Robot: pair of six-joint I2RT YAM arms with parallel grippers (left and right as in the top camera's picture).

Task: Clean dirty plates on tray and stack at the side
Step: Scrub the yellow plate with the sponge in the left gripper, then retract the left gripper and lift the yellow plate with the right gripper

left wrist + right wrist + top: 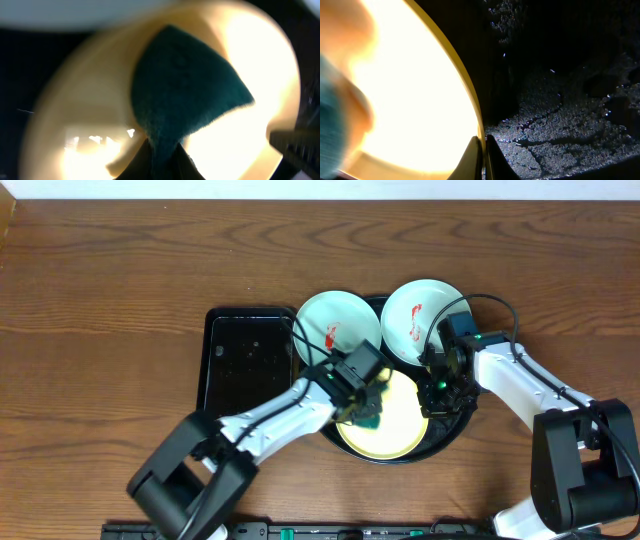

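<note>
Green sponge [185, 95] is clamped by left gripper [162, 157] on yellow plate [405, 430], rim pinched in right gripper [483, 147].

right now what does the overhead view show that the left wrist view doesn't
Only overhead: the two mint plates with red smears, the rectangular black tray, and the right gripper at the yellow plate edge. Only left wrist: the green sponge up close, its fuzzy texture, pinched in the left gripper. Both: the green sponge resting on the yellow plate.

Yellow plate [400, 430], teal sponge [185, 90], black tray [378, 308] — mint plates [330, 320] smeared red.
</note>
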